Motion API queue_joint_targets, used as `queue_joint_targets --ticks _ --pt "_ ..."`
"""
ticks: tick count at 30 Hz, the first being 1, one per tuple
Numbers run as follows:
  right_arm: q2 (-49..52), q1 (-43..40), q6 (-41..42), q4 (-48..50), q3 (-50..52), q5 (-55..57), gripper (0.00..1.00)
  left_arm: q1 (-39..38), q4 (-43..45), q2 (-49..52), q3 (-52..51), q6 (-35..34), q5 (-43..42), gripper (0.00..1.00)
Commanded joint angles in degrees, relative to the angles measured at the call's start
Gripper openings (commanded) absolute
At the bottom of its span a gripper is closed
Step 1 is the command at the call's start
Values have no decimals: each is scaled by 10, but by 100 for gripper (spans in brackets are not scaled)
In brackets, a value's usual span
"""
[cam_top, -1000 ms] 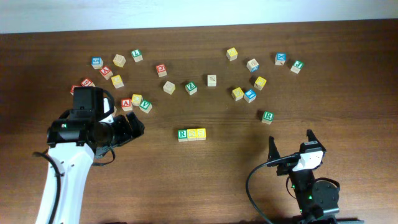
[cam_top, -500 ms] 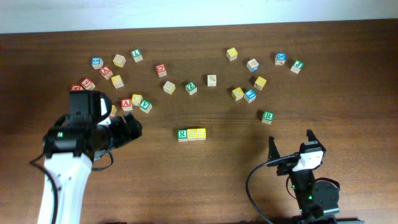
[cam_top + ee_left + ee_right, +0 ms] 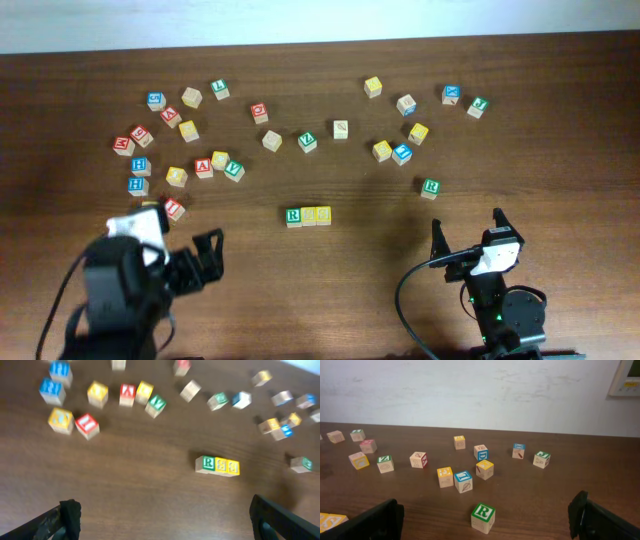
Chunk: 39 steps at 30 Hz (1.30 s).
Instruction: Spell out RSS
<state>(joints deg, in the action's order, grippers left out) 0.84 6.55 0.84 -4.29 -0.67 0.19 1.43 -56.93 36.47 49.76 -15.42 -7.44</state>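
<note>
Your RSS row lies mid-way across the desk, its three cubes touching, long axis left to right, R leftmost. It sits ahead of both arms, nearer the left gripper than the right gripper. Both jaws are released and grasp nothing.

Count: thirty letter cubes, one table, two tools.
Three stand in one row: one R cube, two yellow cubes. Twenty-seven lie loose: fifteen left, four centre, eight right. One left tool, one right tool.
</note>
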Motion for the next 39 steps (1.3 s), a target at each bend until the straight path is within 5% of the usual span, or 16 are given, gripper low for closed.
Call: queue_joint_targets --ticks 1,13,25,30,39 --pt "-7 -4 -4 -4 3 1 98 2 -20 -62 -7 51 2 99" --pt "-6 -4 -4 -4 3 1 98 2 -68 -99 -10 51 3 99" --pt "-6 -4 -4 -4 3 1 98 2 -57 -182 -12 153 2 99" --pt "-6 -4 -4 -4 3 1 98 2 8 -233 -66 232 -39 99" --pt "-6 -4 -4 -4 3 1 98 2 197 -327 -207 233 -39 99"
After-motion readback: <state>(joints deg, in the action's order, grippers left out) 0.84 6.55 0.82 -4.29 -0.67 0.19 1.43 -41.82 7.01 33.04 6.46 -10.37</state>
